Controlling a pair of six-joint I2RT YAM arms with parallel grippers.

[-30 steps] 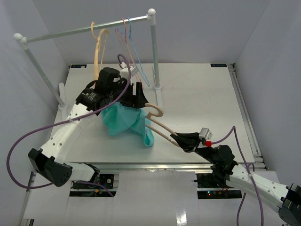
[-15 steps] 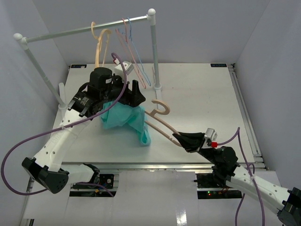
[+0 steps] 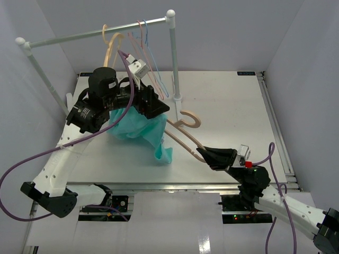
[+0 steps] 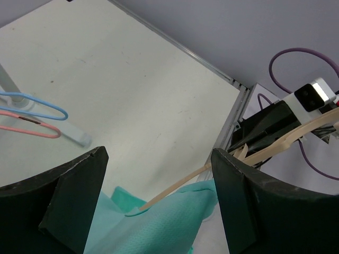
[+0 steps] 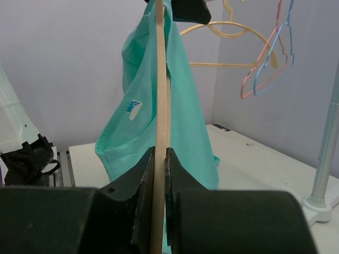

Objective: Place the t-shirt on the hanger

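The teal-green t-shirt point(image 3: 136, 129) hangs above the table, with one arm of the pinkish-tan hanger point(image 3: 184, 138) pushed into it. My left gripper point(image 3: 154, 106) hovers over the shirt's top, open. In the left wrist view its fingers stand wide apart point(image 4: 159, 154) with the t-shirt point(image 4: 169, 225) and the hanger's arm point(image 4: 177, 186) below them. My right gripper point(image 3: 207, 154) is shut on the hanger's other arm. In the right wrist view the hanger point(image 5: 161, 95) runs up from the shut gripper point(image 5: 159, 154) into the draped t-shirt point(image 5: 188, 111).
A white clothes rail point(image 3: 95, 33) crosses the back left, with a yellower tan hanger point(image 3: 110, 50) and thin pink and blue hangers point(image 3: 144, 39) on it. Its right post point(image 3: 174, 58) stands just behind the shirt. Grey walls close in on both sides.
My left gripper has risen while its jaws widened. My right gripper has shifted right, taking the hanger with it; the hook now lies further right.
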